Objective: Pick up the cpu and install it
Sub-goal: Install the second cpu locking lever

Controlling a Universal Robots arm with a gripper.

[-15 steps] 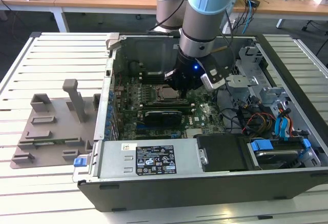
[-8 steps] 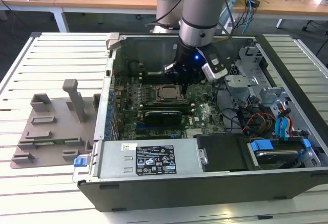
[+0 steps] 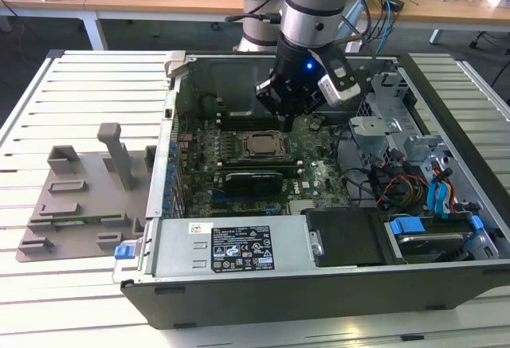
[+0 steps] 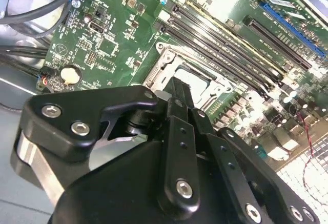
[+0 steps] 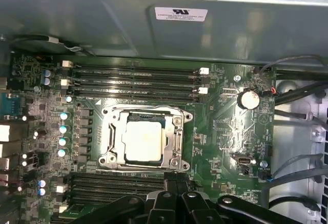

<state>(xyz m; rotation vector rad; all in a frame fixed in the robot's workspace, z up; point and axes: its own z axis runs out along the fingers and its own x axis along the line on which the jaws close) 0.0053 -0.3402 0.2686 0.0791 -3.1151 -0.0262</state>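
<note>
We find the cpu (image 5: 145, 141) lying flat inside the metal socket frame (image 5: 177, 126) on the green motherboard (image 5: 225, 131), its pale square top showing in the first wrist view and also in the exterior view (image 3: 260, 144). Rows of memory slots (image 5: 136, 83) run along two sides of the frame. The gripper (image 3: 288, 111) hangs just above the board beside the socket, holding nothing; in the second wrist view its black fingers (image 4: 180, 106) stand together, tips over the frame's edge. The open computer case (image 3: 319, 284) rests on a slatted white table (image 3: 80, 93). A grey plastic tray (image 3: 76, 205) sits outside the case, toward the exterior view's left.
</note>
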